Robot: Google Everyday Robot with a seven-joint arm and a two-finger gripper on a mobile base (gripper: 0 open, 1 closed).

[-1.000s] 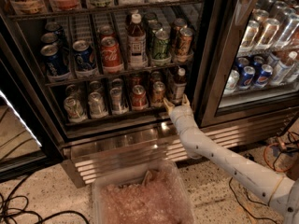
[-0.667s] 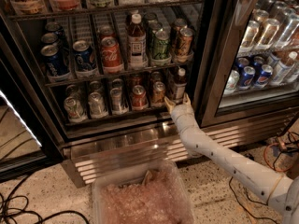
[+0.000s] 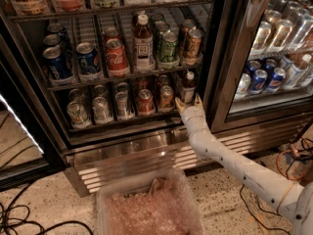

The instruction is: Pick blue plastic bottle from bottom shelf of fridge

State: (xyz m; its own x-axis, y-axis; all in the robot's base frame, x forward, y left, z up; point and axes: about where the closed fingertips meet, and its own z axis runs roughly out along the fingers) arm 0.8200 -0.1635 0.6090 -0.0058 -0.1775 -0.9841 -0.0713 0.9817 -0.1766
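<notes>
Fridge [image 3: 222, 58]: left bay open. The bottle [image 3: 187, 85] stands upright on the bottom shelf [image 3: 122, 124] at the right end of the front row. White cap up, pale label facing out.

Gripper [image 3: 188, 102] is directly in front of the bottle, level with its base. Jaws are spread, one tip left of the bottle's foot and one right of it, with the bottle between them. Contact with the bottle: cannot tell. The white, jointed arm [image 3: 234, 163] runs from the gripper down and to the right of the bottle and leaves the view at the lower right corner.

Left of the bottle, same shelf: upright cans, two deep. Nearest the bottle is a brownish can [image 3: 166, 98], then a red can [image 3: 145, 102], then silver cans [image 3: 101, 109] farther left.

Above the bottle, next rack:
- tall bottle [image 3: 143, 40] with white cap and brown drink, up and to the left
- green can [image 3: 168, 48] and gold can [image 3: 192, 44], nearly straight above
- cola can [image 3: 116, 58] and blue cans [image 3: 56, 65], farther left

Below the bottle is the ribbed steel grille [image 3: 146, 158]. Lower still, on the floor, is a clear bin [image 3: 142, 181] with pinkish contents. Cables [image 3: 19, 219] lie far down-left of the bottle.

Right of the bottle, behind glass: more cans [image 3: 264, 80].
</notes>
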